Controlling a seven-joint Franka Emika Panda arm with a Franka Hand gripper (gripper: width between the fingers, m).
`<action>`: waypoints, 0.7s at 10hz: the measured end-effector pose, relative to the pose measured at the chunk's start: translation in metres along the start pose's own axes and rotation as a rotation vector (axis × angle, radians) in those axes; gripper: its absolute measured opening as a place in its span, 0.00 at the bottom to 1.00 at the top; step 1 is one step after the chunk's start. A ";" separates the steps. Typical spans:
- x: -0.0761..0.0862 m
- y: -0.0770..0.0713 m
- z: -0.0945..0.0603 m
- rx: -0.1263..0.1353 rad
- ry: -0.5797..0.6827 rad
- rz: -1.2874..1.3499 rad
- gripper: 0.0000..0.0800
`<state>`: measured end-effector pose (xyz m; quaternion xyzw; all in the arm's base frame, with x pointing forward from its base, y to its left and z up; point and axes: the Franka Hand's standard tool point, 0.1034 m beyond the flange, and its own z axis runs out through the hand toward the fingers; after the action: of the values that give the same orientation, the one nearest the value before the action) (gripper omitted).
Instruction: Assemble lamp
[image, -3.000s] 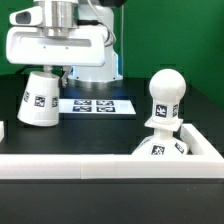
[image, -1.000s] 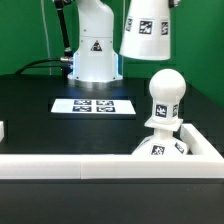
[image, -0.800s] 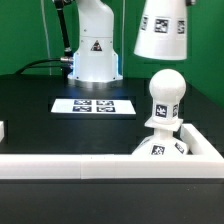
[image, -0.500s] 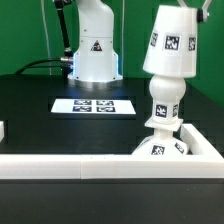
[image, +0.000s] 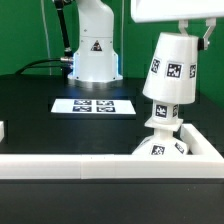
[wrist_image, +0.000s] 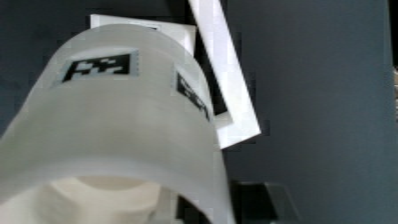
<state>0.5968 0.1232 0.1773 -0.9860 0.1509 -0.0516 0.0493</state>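
The white cone shade (image: 170, 68) hangs tilted over the bulb and hides its ball head. Only the bulb's stem (image: 163, 113) shows below the shade's rim. The bulb stands upright on the flat square base (image: 160, 150), at the exterior view's right, in the corner of the white wall. My gripper (image: 193, 30) comes in from above and is shut on the shade's narrow upper end. In the wrist view the shade (wrist_image: 125, 130) fills most of the picture, and a dark finger (wrist_image: 267, 203) lies against its wall.
The marker board (image: 95, 105) lies flat on the black table in front of the robot's white pedestal (image: 92, 50). A low white wall (image: 70, 168) runs along the front and turns back at the right (image: 205, 148). A small white block (image: 2, 130) sits at the left edge.
The shade, lifted off the table's left side, was carried high to the right. In the last half second it has sunk lower over the bulb's head, and the gripper came down with it.
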 end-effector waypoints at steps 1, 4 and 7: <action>0.001 0.002 0.009 0.005 0.026 -0.028 0.06; -0.003 0.003 0.021 0.000 0.025 -0.032 0.06; -0.008 0.003 0.030 0.002 0.042 -0.038 0.06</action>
<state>0.5922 0.1246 0.1465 -0.9873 0.1334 -0.0735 0.0460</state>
